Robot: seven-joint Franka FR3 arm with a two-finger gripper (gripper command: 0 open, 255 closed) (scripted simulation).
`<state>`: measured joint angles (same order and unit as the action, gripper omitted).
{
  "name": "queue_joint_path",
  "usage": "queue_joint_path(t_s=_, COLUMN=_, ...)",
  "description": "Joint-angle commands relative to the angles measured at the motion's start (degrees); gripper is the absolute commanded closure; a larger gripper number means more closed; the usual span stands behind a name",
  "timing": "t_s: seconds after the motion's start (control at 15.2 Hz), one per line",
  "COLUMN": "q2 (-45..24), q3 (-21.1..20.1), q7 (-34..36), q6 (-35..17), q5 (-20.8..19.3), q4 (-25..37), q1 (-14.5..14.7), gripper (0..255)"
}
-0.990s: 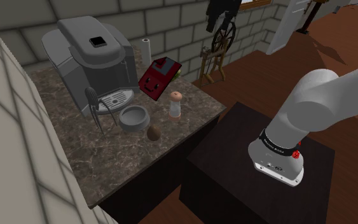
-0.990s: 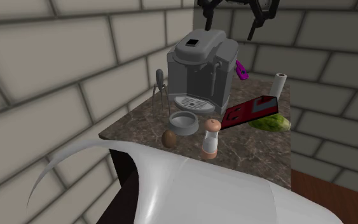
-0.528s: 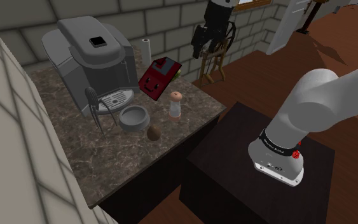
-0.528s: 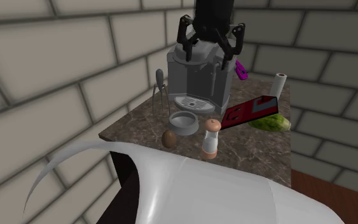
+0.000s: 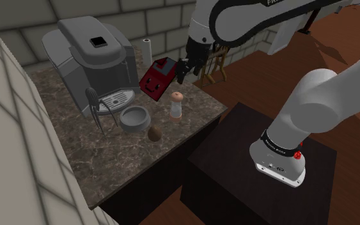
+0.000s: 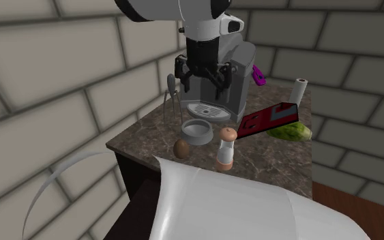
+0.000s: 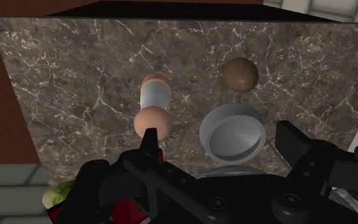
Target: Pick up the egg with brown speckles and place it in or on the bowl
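Over the dark marbled counter point(image 5: 63, 147), I am hovering the black two-finger gripper point(image 6: 202, 83), jaws spread, pre-grasp; next comes lowering around the brown rounded egg point(image 7: 240, 74).

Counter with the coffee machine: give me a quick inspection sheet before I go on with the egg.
Surface: dark marbled counter, against a block wall.
Job's things: brown egg lying on the counter near its front edge, apart from the grey bowl; the bowl is upright with nothing in it.
Clutter: grey coffee machine, shaker, tilted red box, paper roll, green vegetable.
Pincer: pincer open, holding nothing, above the counter and over the bowl in the wrist view.
Cables: nothing seen.
Surroundings: block walls, wooden floor, dark stand.
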<state>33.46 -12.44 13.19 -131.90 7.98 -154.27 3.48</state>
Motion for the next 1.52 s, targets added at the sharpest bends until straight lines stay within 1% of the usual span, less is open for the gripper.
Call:
queue_joint_path(t_s=0.0, q2=-2.79, q3=-2.82, q7=2.73, q6=-5.18, q5=-0.10, q4=-1.67, q1=0.32, gripper=0)
queue_joint_path(t_s=0.2, q2=-8.83, q3=-7.00, q7=7.00, q6=-12.57, q5=-1.85, q4=-2.36, q1=-0.61, gripper=0)
queue_joint_path(t_s=0.33, q2=-13.41, q3=-10.21, q7=10.73, q6=-17.37, q5=-4.32, q4=-2.27, q1=-2.11, gripper=0)
queue_joint_path(t_s=0.46, q2=-18.36, q3=-13.95, q7=15.73, q6=-21.91, q5=-8.61, q4=-1.72, q1=-4.69, gripper=0)
queue_joint_path(t_s=0.53, q2=-20.98, q3=-16.04, q7=18.97, q6=-24.00, q5=-11.81, q4=-1.24, q1=-6.48, gripper=0)
queue_joint_path(t_s=0.59, q2=-23.72, q3=-18.27, q7=22.92, q6=-25.89, q5=-15.98, q4=-0.60, q1=-8.62, gripper=0)
queue_joint_path(t_s=0.66, q2=-26.64, q3=-20.51, q7=27.79, q6=-27.48, q5=-21.42, q4=0.25, q1=-11.05, gripper=0)
queue_joint_path(t_s=0.73, q2=-29.78, q3=-22.41, q7=33.75, q6=-28.63, q5=-28.32, q4=1.38, q1=-13.39, gripper=0)
queue_joint_path(t_s=0.79, q2=-33.17, q3=-23.72, q7=40.59, q6=-29.16, q5=-36.40, q4=2.86, q1=-15.30, gripper=0)
queue_joint_path(t_s=0.86, q2=-36.72, q3=-24.04, q7=47.66, q6=-29.05, q5=-44.80, q4=4.66, q1=-16.15, gripper=0)
queue_joint_path(t_s=0.92, q2=-40.18, q3=-22.93, q7=54.09, q6=-28.54, q5=-52.33, q4=6.61, q1=-15.33, gripper=0)
queue_joint_path(t_s=0.99, q2=-43.36, q3=-20.84, q7=59.48, q6=-27.93, q5=-58.46, q4=8.58, q1=-13.26, gripper=0)
queue_joint_path(t_s=1.12, q2=-49.14, q3=-16.88, q7=68.00, q6=-26.65, q5=-67.82, q4=12.48, q1=-8.87, gripper=0)
queue_joint_path(t_s=1.25, q2=-54.45, q3=-13.77, q7=74.49, q6=-25.35, q5=-74.67, q4=16.37, q1=-5.02, gripper=0)
queue_joint_path(t_s=1.32, q2=-56.31, q3=-12.84, q7=76.48, q6=-24.86, q5=-76.73, q4=17.79, q1=-3.78, gripper=0)
queue_joint_path(t_s=1.45, q2=-58.16, q3=-11.63, q7=78.06, q6=-25.10, q5=-78.92, q4=18.93, q1=-3.05, gripper=0)
